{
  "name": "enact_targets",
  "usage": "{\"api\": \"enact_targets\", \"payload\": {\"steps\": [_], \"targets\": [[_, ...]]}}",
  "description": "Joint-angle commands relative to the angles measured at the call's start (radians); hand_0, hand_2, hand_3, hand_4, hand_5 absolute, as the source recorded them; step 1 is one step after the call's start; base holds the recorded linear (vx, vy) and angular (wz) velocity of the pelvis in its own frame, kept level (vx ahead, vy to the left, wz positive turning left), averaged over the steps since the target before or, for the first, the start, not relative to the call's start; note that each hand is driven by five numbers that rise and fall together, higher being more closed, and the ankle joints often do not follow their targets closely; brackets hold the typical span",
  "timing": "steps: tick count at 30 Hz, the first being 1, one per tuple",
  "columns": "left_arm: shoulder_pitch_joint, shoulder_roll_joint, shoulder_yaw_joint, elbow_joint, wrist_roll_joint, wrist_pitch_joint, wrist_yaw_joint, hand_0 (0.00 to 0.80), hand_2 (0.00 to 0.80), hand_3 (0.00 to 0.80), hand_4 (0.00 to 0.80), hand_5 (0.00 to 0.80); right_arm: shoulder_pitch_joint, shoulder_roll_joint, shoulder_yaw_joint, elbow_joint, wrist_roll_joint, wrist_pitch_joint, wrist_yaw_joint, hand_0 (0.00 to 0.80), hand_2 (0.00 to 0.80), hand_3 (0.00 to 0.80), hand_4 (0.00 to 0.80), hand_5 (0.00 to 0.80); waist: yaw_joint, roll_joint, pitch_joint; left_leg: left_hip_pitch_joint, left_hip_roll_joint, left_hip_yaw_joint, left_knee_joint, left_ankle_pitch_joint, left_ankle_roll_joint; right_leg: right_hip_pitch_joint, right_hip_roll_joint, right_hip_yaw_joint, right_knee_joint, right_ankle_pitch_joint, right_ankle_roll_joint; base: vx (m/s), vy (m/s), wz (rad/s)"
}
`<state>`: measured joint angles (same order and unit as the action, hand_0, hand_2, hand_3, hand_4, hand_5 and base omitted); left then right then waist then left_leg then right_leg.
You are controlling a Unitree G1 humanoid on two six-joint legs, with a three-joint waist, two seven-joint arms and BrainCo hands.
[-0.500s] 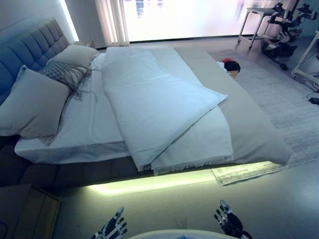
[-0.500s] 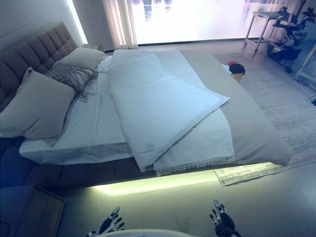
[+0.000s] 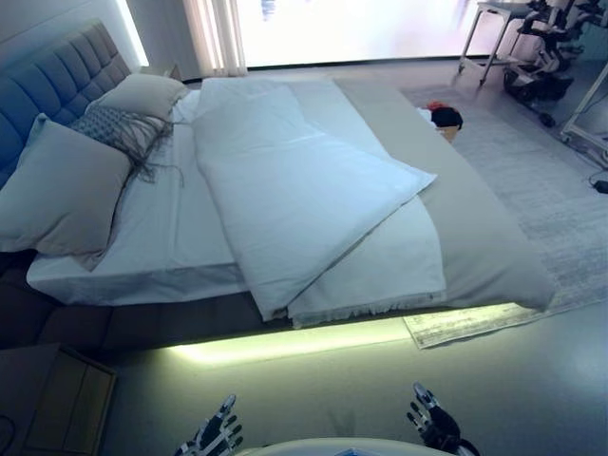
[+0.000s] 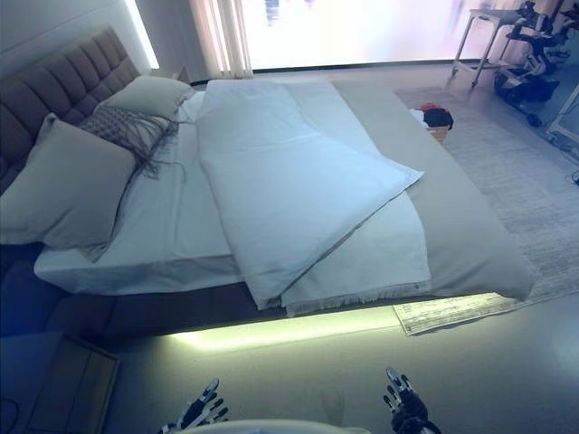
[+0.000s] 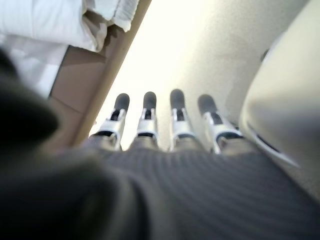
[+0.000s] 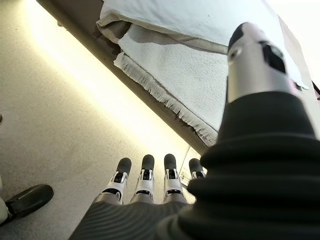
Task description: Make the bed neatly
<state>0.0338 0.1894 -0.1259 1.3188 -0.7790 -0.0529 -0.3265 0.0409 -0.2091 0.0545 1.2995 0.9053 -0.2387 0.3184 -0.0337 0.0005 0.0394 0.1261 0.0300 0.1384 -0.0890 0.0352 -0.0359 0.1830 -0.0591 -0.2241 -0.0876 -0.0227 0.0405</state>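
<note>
A wide bed [image 3: 133, 313] with a tufted headboard [image 3: 47, 90] stands ahead of me. A white duvet [image 3: 285, 190] lies crooked on it, folded back on itself, one corner jutting toward the grey cover [image 3: 475, 228]. A fringed white blanket [image 3: 380, 275] hangs over the near edge. Three pillows [image 3: 62, 190] and a grey fringed throw [image 3: 123, 138] sit at the head end. My left hand [image 3: 214, 437] and right hand [image 3: 432, 423] hang low over the floor, well short of the bed, both open and holding nothing. The right wrist view shows the blanket fringe [image 6: 165, 95].
A wooden nightstand [image 3: 52, 399] stands at the lower left. A pale rug [image 3: 560, 190] lies right of the bed with a basket holding dark and red items [image 3: 442, 119]. Exercise gear [image 3: 541, 47] and a stand are at the far right. My own dark foot shows on the floor.
The whole picture has shifted slightly, so the camera has moved a little. Bedding and both hands keep their places.
</note>
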Motion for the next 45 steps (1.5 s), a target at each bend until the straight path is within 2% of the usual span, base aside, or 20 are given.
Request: {"api": "enact_targets", "payload": {"steps": [1, 6, 11, 14, 16, 17, 19, 21, 22, 24, 26, 27, 29, 31, 35, 37, 38, 40, 42, 45], "targets": [[-0.073, 0.003, 0.010, 0.046, -0.007, -0.002, -0.010, 0.000, 0.000, 0.000, 0.000, 0.000, -0.096, -0.006, 0.005, 0.040, -0.039, 0.005, 0.001, 0.000, 0.000, 0.000, 0.000, 0.000, 0.037, -0.021, 0.002, 0.023, -0.049, -0.005, 0.002, -0.099, 0.036, -0.048, -0.013, 0.018, 0.012, 0.046, 0.056, 0.000, 0.000, 0.00], [-0.082, 0.008, 0.017, 0.045, -0.012, 0.004, 0.003, 0.000, 0.000, 0.000, 0.000, 0.000, -0.097, -0.003, 0.009, 0.054, -0.062, 0.062, 0.012, 0.000, 0.000, 0.000, 0.000, 0.000, 0.028, -0.021, 0.007, 0.024, -0.045, -0.004, 0.002, -0.096, 0.041, -0.058, -0.004, 0.031, 0.049, 0.024, 0.050, 0.016, -0.034, 0.00], [-0.092, 0.004, 0.031, 0.044, -0.029, -0.007, 0.019, 0.000, 0.000, 0.000, 0.000, 0.000, -0.104, 0.006, 0.025, 0.061, -0.057, 0.061, 0.018, 0.000, 0.000, 0.000, 0.000, 0.000, 0.023, -0.027, 0.025, 0.033, -0.041, -0.012, 0.031, -0.102, 0.048, -0.068, 0.009, 0.051, 0.090, -0.001, 0.033, 0.057, -0.099, 0.00], [-0.099, -0.003, 0.060, 0.018, -0.121, -0.045, 0.013, 0.000, 0.000, 0.000, 0.000, 0.000, -0.121, 0.000, 0.030, 0.061, -0.079, 0.072, 0.001, 0.000, 0.000, 0.000, 0.000, 0.000, 0.027, -0.051, 0.062, -0.044, -0.028, 0.005, 0.261, -0.144, 0.036, -0.075, -0.001, 0.052, 0.120, -0.012, 0.000, 0.030, -0.111, -0.01], [-0.112, -0.008, 0.073, -0.001, -0.161, -0.076, 0.008, 0.000, 0.000, 0.000, 0.000, 0.000, -0.126, -0.005, 0.038, 0.052, -0.064, 0.062, -0.018, 0.000, 0.000, 0.000, 0.000, 0.000, 0.043, -0.064, 0.108, -0.186, -0.019, -0.005, 0.494, -0.094, 0.025, -0.078, 0.002, 0.059, 0.151, -0.020, -0.034, -0.002, -0.098, -0.07], [-0.118, -0.011, 0.080, -0.010, -0.182, -0.077, 0.011, 0.000, 0.000, 0.000, 0.000, 0.000, -0.127, -0.008, 0.039, 0.048, -0.076, 0.060, -0.035, 0.000, 0.000, 0.000, 0.000, 0.000, 0.050, -0.059, 0.129, -0.243, -0.004, 0.000, 0.528, -0.050, 0.008, -0.073, 0.011, 0.065, 0.163, -0.026, -0.040, 0.055, -0.021, 0.00], [-0.125, -0.019, 0.095, -0.015, -0.232, -0.070, 0.025, 0.000, 0.000, 0.000, 0.000, 0.000, -0.133, -0.019, 0.035, 0.054, -0.091, 0.060, -0.050, 0.000, 0.000, 0.000, 0.000, 0.000, 0.061, -0.036, 0.161, -0.286, 0.034, 0.035, 0.439, 0.019, -0.024, -0.044, 0.028, 0.066, 0.164, -0.041, -0.036, 0.208, 0.077, 0.05], [-0.115, -0.021, 0.103, -0.005, -0.234, -0.067, 0.027, 0.000, 0.000, 0.000, 0.000, 0.000, -0.134, -0.025, 0.029, 0.057, -0.099, 0.065, -0.042, 0.000, 0.000, 0.000, 0.000, 0.000, 0.074, -0.004, 0.172, -0.298, 0.088, 0.060, 0.213, 0.117, -0.056, 0.001, 0.051, 0.065, 0.147, -0.065, -0.024, 0.430, 0.175, 0.03], [-0.111, -0.021, 0.099, 0.000, -0.231, -0.068, 0.033, 0.000, 0.000, 0.000, 0.000, 0.000, -0.132, -0.030, 0.029, 0.053, -0.108, 0.069, -0.036, 0.000, 0.000, 0.000, 0.000, 0.000, 0.083, 0.000, 0.176, -0.304, 0.096, 0.051, 0.112, 0.149, -0.063, 0.030, 0.053, 0.077, 0.139, -0.079, -0.019, 0.514, 0.203, 0.07], [-0.100, -0.023, 0.102, 0.010, -0.220, -0.068, 0.047, 0.000, 0.000, 0.000, 0.000, 0.000, -0.124, -0.037, 0.030, 0.053, -0.105, 0.069, -0.025, 0.000, 0.000, 0.000, 0.000, 0.000, 0.104, -0.002, 0.177, -0.342, 0.107, 0.008, 0.002, 0.164, -0.075, 0.073, 0.050, 0.106, 0.132, -0.106, -0.012, 0.442, 0.158, 0.00], [-0.079, -0.030, 0.118, 0.022, -0.207, -0.070, 0.064, 0.000, 0.000, 0.000, 0.000, 0.000, -0.108, -0.042, 0.018, 0.058, -0.100, 0.068, -0.004, 0.000, 0.000, 0.000, 0.000, 0.000, 0.112, 0.001, 0.165, -0.345, 0.125, 0.010, 0.004, 0.174, -0.085, 0.124, 0.041, 0.117, 0.125, -0.147, -0.003, 0.448, 0.204, -0.14], [-0.074, -0.031, 0.122, 0.025, -0.204, -0.070, 0.065, 0.000, 0.000, 0.000, 0.000, 0.000, -0.106, -0.042, 0.014, 0.060, -0.102, 0.068, -0.002, 0.000, 0.000, 0.000, 0.000, 0.000, 0.113, 0.001, 0.164, -0.338, 0.126, 0.016, 0.009, 0.172, -0.084, 0.134, 0.036, 0.119, 0.127, -0.154, 0.001, 0.482, 0.282, -0.38], [-0.057, -0.031, 0.144, 0.039, -0.172, -0.062, 0.071, 0.000, 0.000, 0.000, 0.000, 0.000, -0.099, -0.033, -0.001, 0.079, -0.127, 0.074, -0.012, 0.000, 0.000, 0.000, 0.000, 0.000, 0.121, 0.002, 0.140, -0.318, 0.122, 0.041, 0.016, 0.137, -0.071, 0.174, -0.016, 0.109, 0.149, -0.185, 0.037, 0.577, 0.381, -0.38], [-0.051, -0.022, 0.149, 0.047, -0.156, -0.061, 0.073, 0.000, 0.000, 0.000, 0.000, 0.000, -0.092, -0.025, -0.012, 0.086, -0.116, 0.071, -0.012, 0.000, 0.000, 0.000, 0.000, 0.000, 0.132, -0.003, 0.120, -0.310, 0.105, 0.039, 0.050, 0.142, -0.060, 0.200, -0.057, 0.095, 0.167, -0.189, 0.063, 0.526, 0.358, -0.33], [-0.062, 0.006, 0.137, 0.043, -0.110, -0.045, 0.048, 0.000, 0.000, 0.000, 0.000, 0.000, -0.081, -0.005, -0.034, 0.069, -0.093, 0.063, 0.035, 0.000, 0.000, 0.000, 0.000, 0.000, 0.130, -0.025, 0.086, -0.304, 0.039, 0.015, 0.125, 0.076, 0.008, 0.149, -0.132, 0.089, 0.281, -0.100, 0.103, 0.423, 0.329, -0.39], [-0.076, 0.020, 0.113, 0.045, -0.067, -0.032, 0.039, 0.000, 0.000, 0.000, 0.000, 0.000, -0.083, 0.001, -0.028, 0.057, -0.062, 0.054, 0.018, 0.000, 0.000, 0.000, 0.000, 0.000, 0.125, -0.030, 0.076, -0.328, 0.005, 0.015, 0.162, 0.048, 0.039, 0.116, -0.136, 0.107, 0.359, -0.052, 0.102, 0.322, 0.260, 0.34], [-0.086, 0.030, 0.099, 0.051, -0.047, -0.032, 0.035, 0.000, 0.000, 0.000, 0.000, 0.000, -0.083, 0.002, -0.035, 0.053, -0.053, 0.048, 0.009, 0.000, 0.000, 0.000, 0.000, 0.000, 0.120, -0.030, 0.069, -0.334, -0.015, 0.020, 0.170, 0.034, 0.059, 0.082, -0.140, 0.115, 0.447, 0.005, 0.106, 0.298, 0.209, 0.43], [-0.093, 0.041, 0.085, 0.047, -0.027, -0.025, 0.035, 0.000, 0.000, 0.000, 0.000, 0.000, -0.081, -0.002, -0.046, 0.048, -0.044, 0.051, -0.002, 0.000, 0.000, 0.000, 0.000, 0.000, 0.105, -0.023, 0.062, -0.321, -0.031, 0.026, 0.165, 0.022, 0.076, -0.005, -0.129, 0.130, 0.550, 0.064, 0.109, 0.307, 0.185, 0.25], [-0.104, 0.051, 0.076, 0.042, -0.015, -0.017, 0.034, 0.000, 0.000, 0.000, 0.000, 0.000, -0.079, -0.008, -0.049, 0.047, -0.046, 0.061, -0.003, 0.000, 0.000, 0.000, 0.000, 0.000, 0.084, -0.009, 0.069, -0.293, -0.035, 0.036, 0.150, 0.018, 0.078, -0.101, -0.118, 0.116, 0.570, 0.065, 0.095, 0.269, 0.110, 0.23], [-0.129, 0.054, 0.054, 0.022, -0.038, -0.018, 0.031, 0.000, 0.000, 0.000, 0.000, 0.000, -0.096, -0.017, -0.040, 0.050, -0.034, 0.062, -0.005, 0.000, 0.000, 0.000, 0.000, 0.000, 0.057, 0.025, 0.109, -0.249, -0.014, 0.057, 0.125, 0.025, 0.052, -0.262, -0.101, 0.053, 0.432, 0.011, 0.061, 0.147, -0.058, 0.03]]}}
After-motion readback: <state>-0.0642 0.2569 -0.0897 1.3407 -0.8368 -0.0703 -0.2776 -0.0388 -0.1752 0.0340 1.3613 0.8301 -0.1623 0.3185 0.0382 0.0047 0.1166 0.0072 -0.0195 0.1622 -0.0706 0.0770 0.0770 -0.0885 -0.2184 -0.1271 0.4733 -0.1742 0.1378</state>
